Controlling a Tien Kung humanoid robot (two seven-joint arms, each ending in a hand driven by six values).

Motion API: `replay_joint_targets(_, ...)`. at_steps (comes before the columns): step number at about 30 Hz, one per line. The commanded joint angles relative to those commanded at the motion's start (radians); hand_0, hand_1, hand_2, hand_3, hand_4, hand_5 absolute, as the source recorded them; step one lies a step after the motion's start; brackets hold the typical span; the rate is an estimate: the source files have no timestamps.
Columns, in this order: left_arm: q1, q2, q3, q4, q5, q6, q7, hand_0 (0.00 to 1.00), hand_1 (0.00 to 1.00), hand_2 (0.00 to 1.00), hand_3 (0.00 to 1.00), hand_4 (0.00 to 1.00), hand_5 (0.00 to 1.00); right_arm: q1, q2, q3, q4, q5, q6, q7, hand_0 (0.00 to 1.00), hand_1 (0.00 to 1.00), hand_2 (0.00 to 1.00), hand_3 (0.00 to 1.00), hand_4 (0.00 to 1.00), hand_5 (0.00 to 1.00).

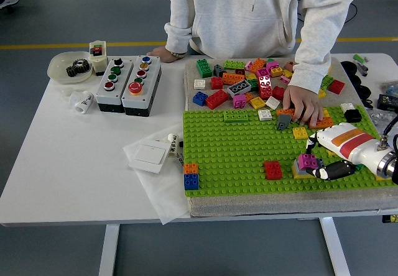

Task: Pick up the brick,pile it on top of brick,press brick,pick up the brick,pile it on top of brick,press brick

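The right robot hand (323, 161) reaches in from the right edge over the green baseplate (236, 151), its white casing with an orange-red band lying low across the plate's right end. Its dark fingers (333, 171) are curled close around a purple brick (306, 161), which sits on top of a yellow brick (301, 173) on the plate; the thumb side stands at the brick's far edge and the fingers at its near edge, so the robot hand holds the purple brick in a narrow grasp. Whether the purple brick is fully seated on the yellow one cannot be told. Just to the left of the robot hand a red brick (272, 170) stands alone on the plate. Well to the left, at the plate's near left corner, an orange brick (191, 168) sits directly behind a blue brick (191, 181). Beyond the robot hand, a person's hand (303, 106) rests with fingers down on loose bricks at the plate's far edge, and a small yellow brick (300, 133) lies between that hand and the robot hand. A heap of mixed bricks (249, 80) lies further beyond. Far to the left on the white worktop (56, 158) stand two push-button boxes (127, 84). The left arm is not visible.
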Motion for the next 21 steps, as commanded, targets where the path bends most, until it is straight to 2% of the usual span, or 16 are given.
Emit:
replay_joint_targets(5, -0.001, 0.001, 0.0, 0.0, 0.001, -0.001, 0.0, 0.769, 0.798, 0.835, 0.622, 0.646, 0.673, -0.001, -0.001, 0.005, 0.003, -0.001, 0.003, -0.002, 0.547, 0.624, 0.676, 0.542, 0.848, 0.405)
replay_joint_targets(6, -0.001, 0.001, 0.001, 0.0, 0.0, -0.001, 0.0, 0.767, 0.798, 0.835, 0.621, 0.646, 0.673, -0.002, -0.002, 0.008, 0.005, -0.001, -0.001, -0.002, 0.569, 0.639, 0.715, 0.583, 0.875, 0.416)
replay_joint_targets(17, -0.001, 0.0, -0.001, 0.0, 0.003, -0.001, 0.0, 0.769, 0.797, 0.835, 0.621, 0.646, 0.673, -0.005, -0.006, 0.012, 0.013, -0.001, 0.003, -0.005, 0.569, 0.64, 0.72, 0.607, 0.894, 0.423)
replay_joint_targets(18, 0.0, 0.0, -0.002, 0.0, 0.004, -0.001, 0.0, 0.769, 0.798, 0.834, 0.621, 0.646, 0.673, -0.006, -0.009, 0.015, 0.02, -0.002, 0.006, -0.007, 0.57, 0.642, 0.729, 0.64, 0.919, 0.428)
replay_joint_targets(21, 0.001, 0.0, -0.003, 0.0, 0.006, -0.001, 0.0, 0.769, 0.798, 0.834, 0.621, 0.646, 0.673, -0.018, -0.017, 0.035, 0.044, -0.01, 0.007, -0.014, 0.57, 0.642, 0.729, 0.64, 0.919, 0.428)
